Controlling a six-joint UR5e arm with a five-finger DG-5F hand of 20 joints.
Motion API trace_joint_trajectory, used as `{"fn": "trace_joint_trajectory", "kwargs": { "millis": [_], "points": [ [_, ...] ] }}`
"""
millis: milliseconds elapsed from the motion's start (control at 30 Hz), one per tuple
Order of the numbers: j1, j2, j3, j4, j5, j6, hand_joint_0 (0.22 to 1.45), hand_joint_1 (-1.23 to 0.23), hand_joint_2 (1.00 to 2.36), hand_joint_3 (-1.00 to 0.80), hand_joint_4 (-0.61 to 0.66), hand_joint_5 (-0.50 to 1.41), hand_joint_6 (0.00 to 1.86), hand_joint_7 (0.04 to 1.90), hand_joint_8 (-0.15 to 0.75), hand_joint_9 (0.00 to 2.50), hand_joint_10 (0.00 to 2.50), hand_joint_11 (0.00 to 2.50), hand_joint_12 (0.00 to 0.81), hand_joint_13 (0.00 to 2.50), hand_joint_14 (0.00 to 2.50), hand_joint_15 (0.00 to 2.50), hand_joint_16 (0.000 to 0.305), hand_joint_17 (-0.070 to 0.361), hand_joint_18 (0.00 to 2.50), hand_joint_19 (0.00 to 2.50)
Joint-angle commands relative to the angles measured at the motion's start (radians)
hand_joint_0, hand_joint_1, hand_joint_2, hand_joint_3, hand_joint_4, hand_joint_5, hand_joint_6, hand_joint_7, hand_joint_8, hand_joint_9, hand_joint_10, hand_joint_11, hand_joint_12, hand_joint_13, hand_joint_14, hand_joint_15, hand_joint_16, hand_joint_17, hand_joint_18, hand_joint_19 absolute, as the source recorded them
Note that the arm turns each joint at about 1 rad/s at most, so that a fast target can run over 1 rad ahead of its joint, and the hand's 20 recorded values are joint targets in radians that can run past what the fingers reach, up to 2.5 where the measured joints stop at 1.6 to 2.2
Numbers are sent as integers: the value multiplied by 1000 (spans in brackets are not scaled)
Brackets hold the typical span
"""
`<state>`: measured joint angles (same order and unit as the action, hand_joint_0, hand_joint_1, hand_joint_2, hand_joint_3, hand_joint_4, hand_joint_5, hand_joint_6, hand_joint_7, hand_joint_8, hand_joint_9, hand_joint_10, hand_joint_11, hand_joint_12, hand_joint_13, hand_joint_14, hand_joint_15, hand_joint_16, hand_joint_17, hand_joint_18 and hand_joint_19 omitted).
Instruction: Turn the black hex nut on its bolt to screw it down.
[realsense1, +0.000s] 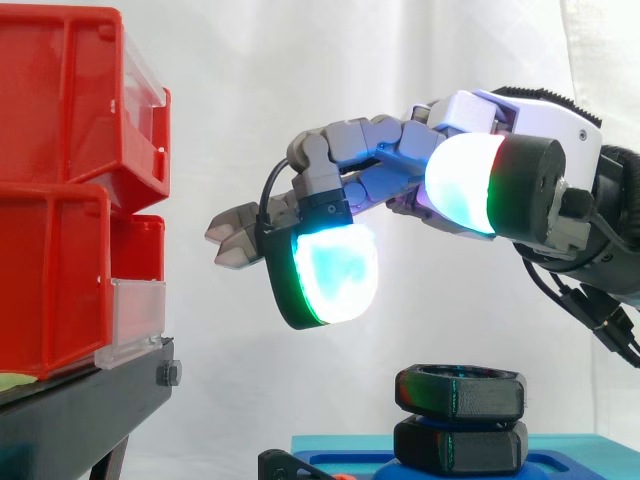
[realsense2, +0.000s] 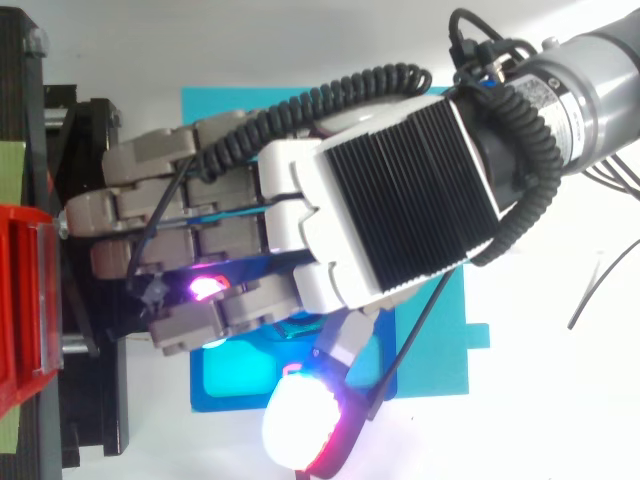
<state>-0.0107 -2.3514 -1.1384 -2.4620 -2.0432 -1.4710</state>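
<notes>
Side view, from the left: red bins (realsense1: 60, 190) sat stacked on the black stand (realsense1: 85, 400), well apart from my work. My robot hand (realsense1: 380, 150) hung released in the air, fingers (realsense1: 235, 238) reaching loosely toward the bins and gripping nothing, its glowing thumb pad (realsense1: 335, 270) above the black hex nut (realsense1: 460, 390). That nut sat atop a second black hex piece (realsense1: 460, 446) near the middle of the blue base (realsense1: 565, 452); the bolt itself I could not make out. I judged the nut light, rigid and slick-faced, best pinched across opposite flats from above.
</notes>
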Motion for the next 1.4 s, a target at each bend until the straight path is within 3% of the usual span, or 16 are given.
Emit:
{"fn": "trace_joint_trajectory", "kwargs": {
  "millis": [0, 200, 367, 533, 833, 1067, 1233, 1367],
  "points": [
    [15, 0, 0, -11, 21, -2, 497, -148, 1000, -500, 184, -12, 502, 1485, 258, 747, 2, 71, 319, 572, 0, 19, 55, 124, 550, 288],
    [40, 0, -1, -55, 49, -11, 498, -162, 1000, -500, 178, -13, 502, 1491, 256, 746, 3, 72, 320, 572, 0, 19, 55, 123, 549, 288],
    [49, 0, -27, -51, 61, -14, 500, -188, 1000, -500, 139, -14, 502, 1471, 248, 748, 0, 63, 317, 576, 0, 24, 55, 123, 555, 289],
    [49, 0, -46, -3, 64, -15, 500, -199, 1000, -500, 131, -17, 503, 1443, 243, 746, 0, 67, 317, 576, 0, 20, 55, 123, 561, 289],
    [41, -11, -46, -25, 61, -25, 500, -199, 1000, -500, 150, -21, 504, 1406, 244, 755, 1, 75, 316, 575, 1, 19, 54, 123, 563, 288],
    [40, -29, -46, 11, 61, -23, 500, -198, 1000, -500, 156, -22, 504, 1400, 243, 751, 3, 73, 318, 579, 0, 24, 55, 123, 563, 287],
    [40, -29, -46, 9, 60, -23, 500, -195, 1000, -500, 148, -1, 501, 1578, 246, 755, 3, 69, 317, 578, 0, 15, 54, 122, 559, 285],
    [38, -29, -46, 6, 60, -25, 500, -195, 1000, -500, 142, 2, 515, 1597, 247, 759, 3, 70, 317, 579, 1, 21, 54, 122, 559, 289]
  ]
}}
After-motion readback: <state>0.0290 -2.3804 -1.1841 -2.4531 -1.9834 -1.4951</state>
